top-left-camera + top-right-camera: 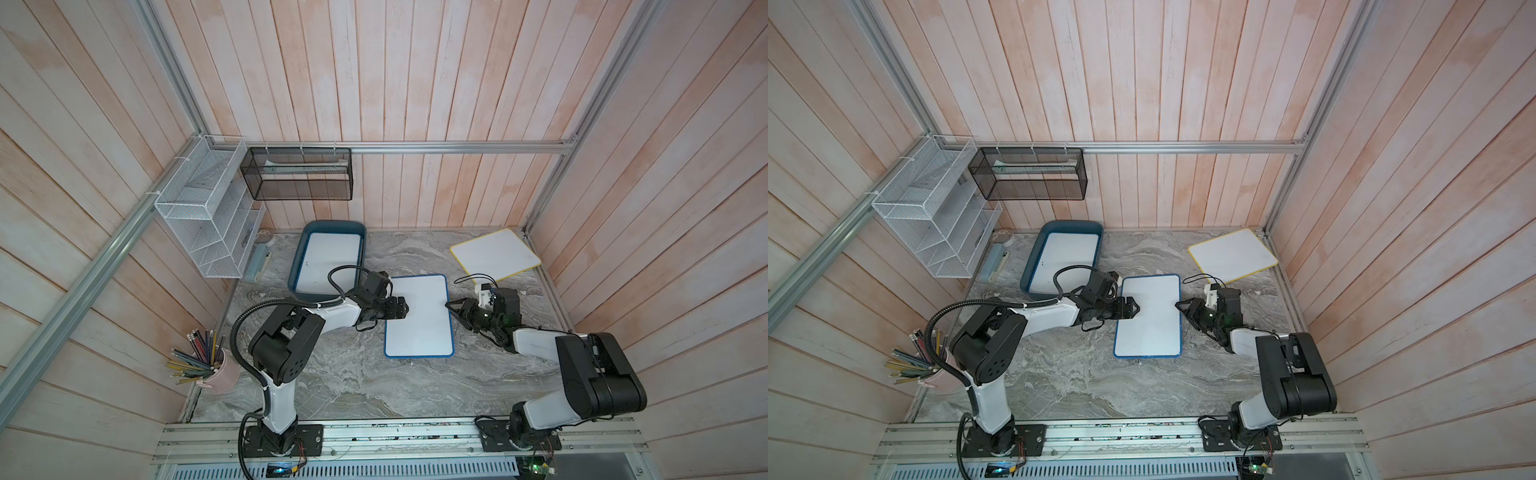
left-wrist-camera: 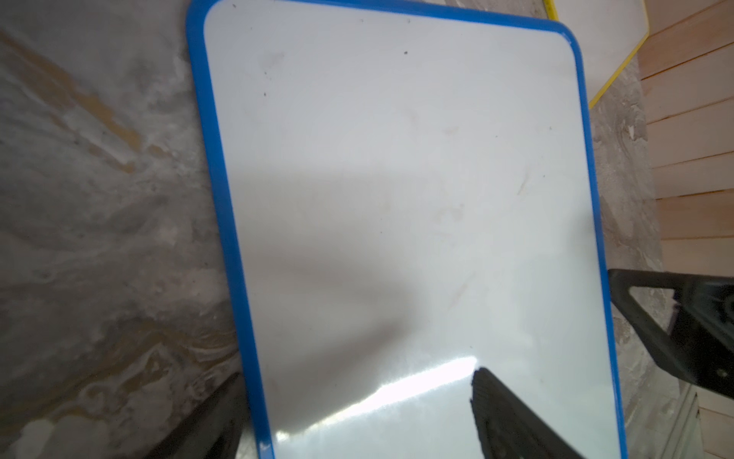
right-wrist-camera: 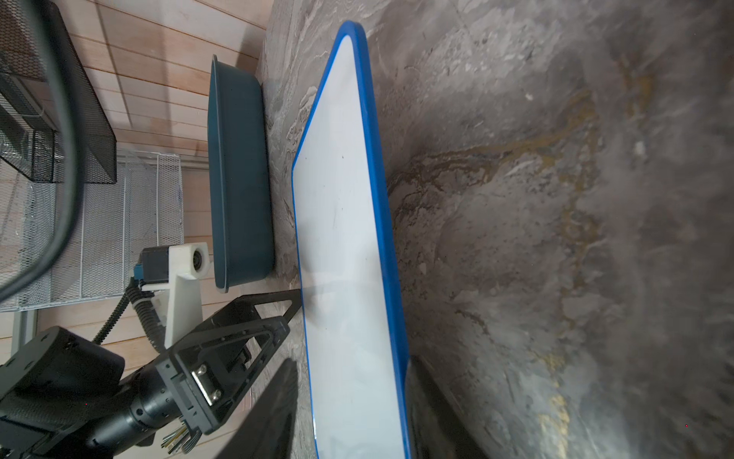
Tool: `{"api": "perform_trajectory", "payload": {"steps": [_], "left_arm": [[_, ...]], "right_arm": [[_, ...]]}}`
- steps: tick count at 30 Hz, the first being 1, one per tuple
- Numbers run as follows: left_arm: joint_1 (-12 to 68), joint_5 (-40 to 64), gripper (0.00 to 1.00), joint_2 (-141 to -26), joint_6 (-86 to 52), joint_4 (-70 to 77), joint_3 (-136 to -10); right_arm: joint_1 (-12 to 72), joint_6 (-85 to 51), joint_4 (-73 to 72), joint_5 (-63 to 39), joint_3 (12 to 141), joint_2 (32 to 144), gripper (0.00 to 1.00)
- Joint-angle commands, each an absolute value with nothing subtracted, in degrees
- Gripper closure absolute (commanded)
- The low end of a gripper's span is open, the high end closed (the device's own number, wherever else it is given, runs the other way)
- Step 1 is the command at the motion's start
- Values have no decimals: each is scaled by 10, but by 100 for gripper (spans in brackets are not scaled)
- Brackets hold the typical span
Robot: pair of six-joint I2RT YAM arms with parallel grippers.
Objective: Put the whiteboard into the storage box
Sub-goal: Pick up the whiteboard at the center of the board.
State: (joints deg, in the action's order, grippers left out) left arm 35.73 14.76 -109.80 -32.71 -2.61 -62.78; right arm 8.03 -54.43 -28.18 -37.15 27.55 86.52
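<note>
While the blue-framed whiteboard (image 1: 419, 324) lies on the marbled table (image 1: 353, 382), just beside the storage box (image 1: 335, 225) and outside it, both arms reach in low toward its long edges. The left arm (image 1: 282, 345) rises from its base, folds at the elbow and stretches its white forearm toward the robot's right, putting the left gripper (image 1: 402, 309) over the board's left edge about halfway along. Its jaws stand wide apart and grip nothing: in the left wrist view one finger (image 2: 500, 405) hangs over the white face while the other finger (image 2: 214, 417) sits past the blue rim, on the table's side. The right arm (image 1: 594, 374) is bent more sharply, forearm low and wrist rolled onto its side. The right gripper (image 1: 449, 306) meets the board's right edge opposite, jaws partly apart with the rim between them (one finger (image 3: 278, 405) above the white face with a clear gap, the other finger (image 3: 433, 405) down by the rim's underside), not pinched on it. Whether that edge is raised off the table I cannot tell. Inside the storage box another whiteboard (image 1: 328, 262) lies flat, and a yellow-framed whiteboard (image 1: 494, 254) rests at the table's far right corner, well apart from both grippers.
</note>
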Motion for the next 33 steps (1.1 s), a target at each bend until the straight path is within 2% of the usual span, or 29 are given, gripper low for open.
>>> {"api": "perform_trajectory", "payload": {"steps": [1,15,33], "left_arm": [[387,275,11,-1162,-331,-52,-599],[387,280,11,-1163,-335,-44,-592],[387,296,11,-1165,-350,-21,-585]], "right_arm": [[130,-561,-313,-492,289,880,55],[152,-564,-343,-506,309,896,55],[171,-598,-453,-531,312,912,56]]}}
